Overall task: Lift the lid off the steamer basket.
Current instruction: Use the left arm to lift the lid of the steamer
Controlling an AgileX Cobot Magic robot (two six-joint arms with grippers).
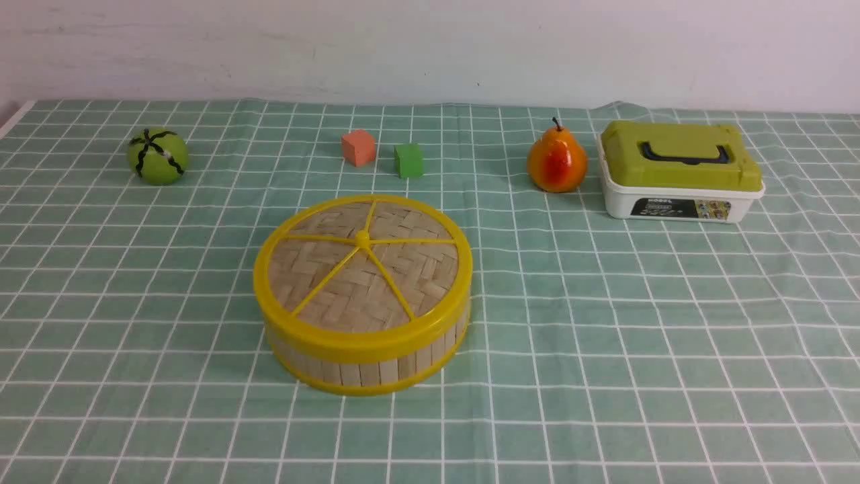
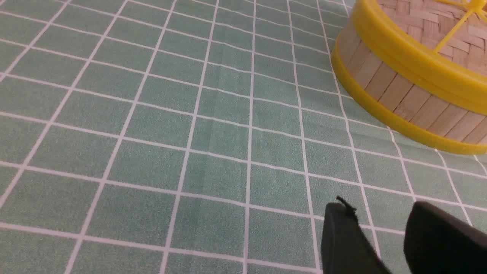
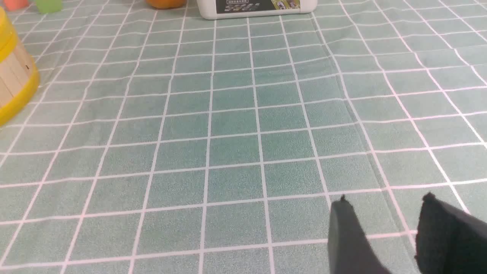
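The lid (image 1: pixel 363 269), a woven tan disc with a yellow rim and yellow spokes meeting at a small knob, sits closed on the steamer basket (image 1: pixel 366 366) in the middle of the table. The lid (image 2: pixel 422 26) and the basket's slat wall (image 2: pixel 403 95) also show in the left wrist view. A part of the basket (image 3: pixel 13 82) shows at the edge of the right wrist view. Neither arm shows in the front view. My left gripper (image 2: pixel 380 207) is open and empty above the cloth, short of the basket. My right gripper (image 3: pixel 384 199) is open and empty above bare cloth.
At the back stand a green striped ball (image 1: pixel 158 156), an orange cube (image 1: pixel 358 148), a green cube (image 1: pixel 408 160), a pear (image 1: pixel 556 161) and a white box with an olive-green lid (image 1: pixel 680 171). A green checked cloth (image 1: pixel 605 336) covers the table.
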